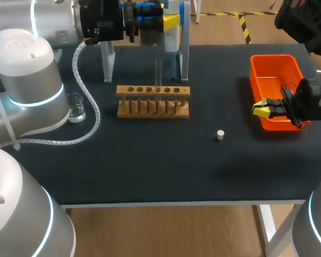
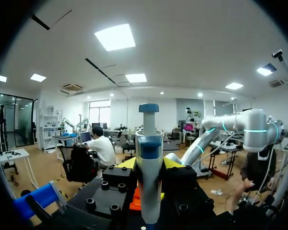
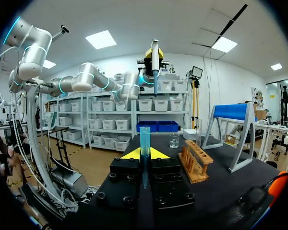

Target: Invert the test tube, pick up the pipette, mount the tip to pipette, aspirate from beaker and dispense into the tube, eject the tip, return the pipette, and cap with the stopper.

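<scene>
On the table (image 1: 150, 166), taking its centre as the dial in the head view, the stopper (image 1: 220, 135) stands alone nearest, at about 4 o'clock.

At 3 o'clock the right gripper (image 1: 261, 108) lies level over the near left corner of the orange bin (image 1: 273, 58), its yellow ends pointing toward 9. In its wrist view the right gripper (image 3: 144, 154) pinches a blue tip (image 3: 144, 136) from both sides, and the tip stands up between the fingers.

At 9 o'clock the beaker (image 1: 75, 110) sits close to the left arm's base joint.

Just past the centre, toward 12, is the wooden rack (image 1: 152, 107). A thin clear tube (image 1: 158, 77) stands upright in a middle hole.

Farthest out, at 12 on the table's back edge, is the stand (image 1: 184, 53). The left gripper (image 1: 170, 21) is held well above it, off to one side. In the left wrist view the left gripper (image 2: 149, 165) is pressed onto the pipette (image 2: 149, 187), with a yellow end on each side of the body and the blue plunger above. From the right wrist view the pipette (image 3: 155, 62) hangs upright, high above the rack and beaker.
</scene>
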